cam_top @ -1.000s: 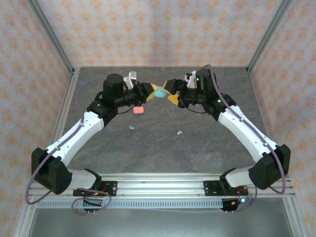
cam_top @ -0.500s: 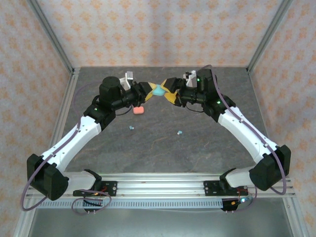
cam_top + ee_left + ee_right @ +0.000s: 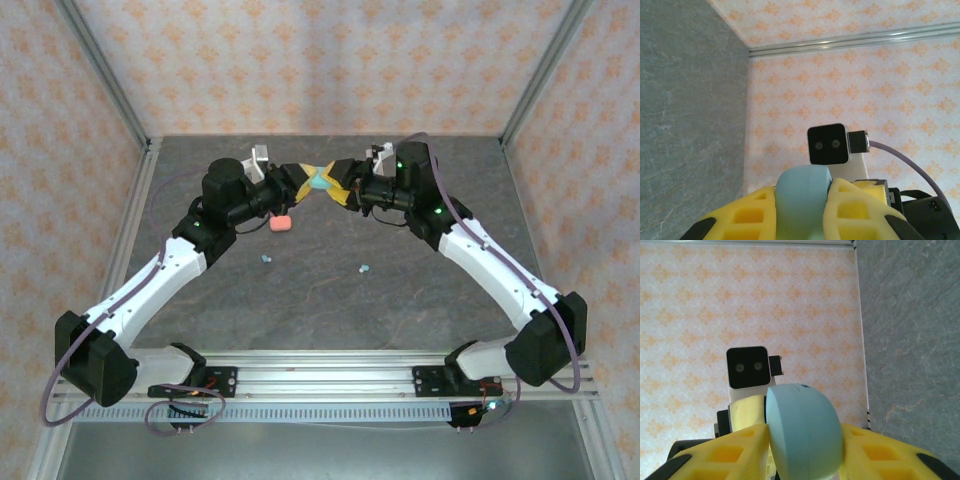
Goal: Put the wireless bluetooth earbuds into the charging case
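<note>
Teal charging case (image 3: pixel 320 181) at 12 o'clock, clamped by left hand (image 3: pixel 305 183) and right hand (image 3: pixel 337 187) together; pink case (image 3: pixel 281 223) lies on worktop (image 3: pixel 400 300) at its 7 o'clock.

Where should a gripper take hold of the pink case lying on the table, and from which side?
Probably pinch the pink case across its shorter width, coming straight down: it lies flat on the table, with bare surface around it. The left gripper, now sharing the teal case with the right gripper, is nearest.
</note>
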Robot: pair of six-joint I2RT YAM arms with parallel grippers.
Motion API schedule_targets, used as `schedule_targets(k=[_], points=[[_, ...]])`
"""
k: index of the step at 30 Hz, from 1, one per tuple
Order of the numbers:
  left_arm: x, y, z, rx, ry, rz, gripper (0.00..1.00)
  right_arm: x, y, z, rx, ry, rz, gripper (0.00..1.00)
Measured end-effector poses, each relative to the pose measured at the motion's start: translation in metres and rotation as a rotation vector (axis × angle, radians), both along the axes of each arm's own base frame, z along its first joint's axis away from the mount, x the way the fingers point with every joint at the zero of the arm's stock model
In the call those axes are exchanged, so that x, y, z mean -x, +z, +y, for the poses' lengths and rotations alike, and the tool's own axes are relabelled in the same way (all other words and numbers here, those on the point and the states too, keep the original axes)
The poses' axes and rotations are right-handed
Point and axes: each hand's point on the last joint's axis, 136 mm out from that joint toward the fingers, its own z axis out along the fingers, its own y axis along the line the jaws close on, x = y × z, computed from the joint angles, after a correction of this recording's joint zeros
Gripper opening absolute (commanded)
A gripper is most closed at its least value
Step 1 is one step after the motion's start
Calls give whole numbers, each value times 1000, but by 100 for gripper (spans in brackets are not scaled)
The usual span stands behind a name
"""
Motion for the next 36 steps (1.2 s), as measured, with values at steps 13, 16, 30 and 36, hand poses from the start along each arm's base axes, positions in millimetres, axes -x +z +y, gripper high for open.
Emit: schedule_targets(k=[13,16,30,36], points=[[14,25,11,-131,-4,-220,54,2,15,-6,-65,6,0,16],[29,45,15,-223,-25,-380,62,2,22,-17,-74,-3,-5,15],[65,64,8,-598,-184,-1010,74,31,55,-21,-94,107,-15,15],[51,38,-7,-658,-272,-1043,68,40,61,-23,-98,126,-25,15]])
